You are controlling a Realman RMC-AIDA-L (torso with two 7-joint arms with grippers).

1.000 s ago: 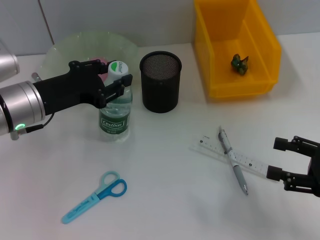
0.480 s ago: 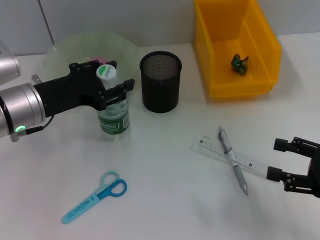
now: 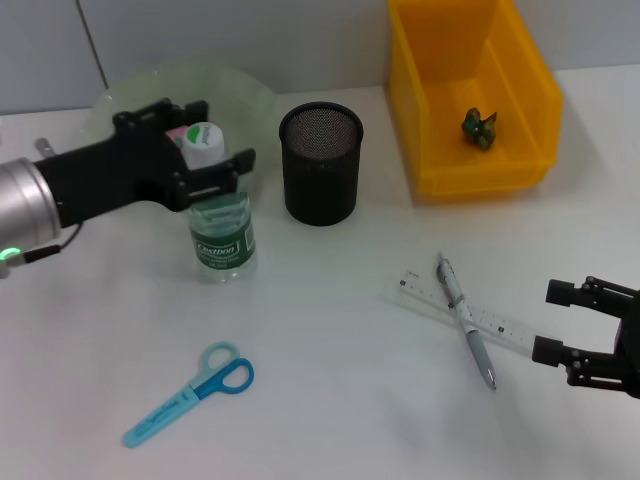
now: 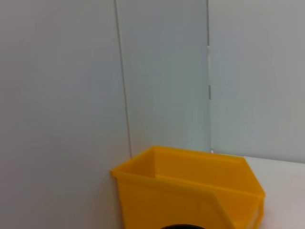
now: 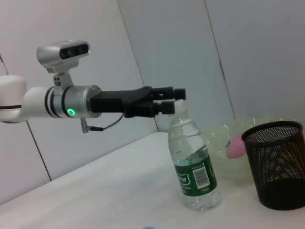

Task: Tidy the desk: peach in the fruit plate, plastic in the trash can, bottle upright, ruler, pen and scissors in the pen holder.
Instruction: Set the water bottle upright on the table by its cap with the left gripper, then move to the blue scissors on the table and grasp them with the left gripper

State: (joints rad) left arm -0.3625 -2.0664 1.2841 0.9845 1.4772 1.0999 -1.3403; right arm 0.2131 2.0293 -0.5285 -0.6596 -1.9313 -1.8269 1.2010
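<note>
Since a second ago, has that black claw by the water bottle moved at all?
Yes. The left gripper has risen up the bottle to its cap and drifted away from the mesh pen holder.

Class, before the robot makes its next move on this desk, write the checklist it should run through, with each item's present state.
1. Bottle upright on the table: ok.
2. Left gripper clear of the bottle: cannot tell; its fingers sit at the cap.
3. Peach in the plate: ok.
4. Scissors in the holder: not ok, on the table.
5. Pen and ruler in the holder: not ok, pen lies across the ruler.
6. Right gripper open near them: ok.
</note>
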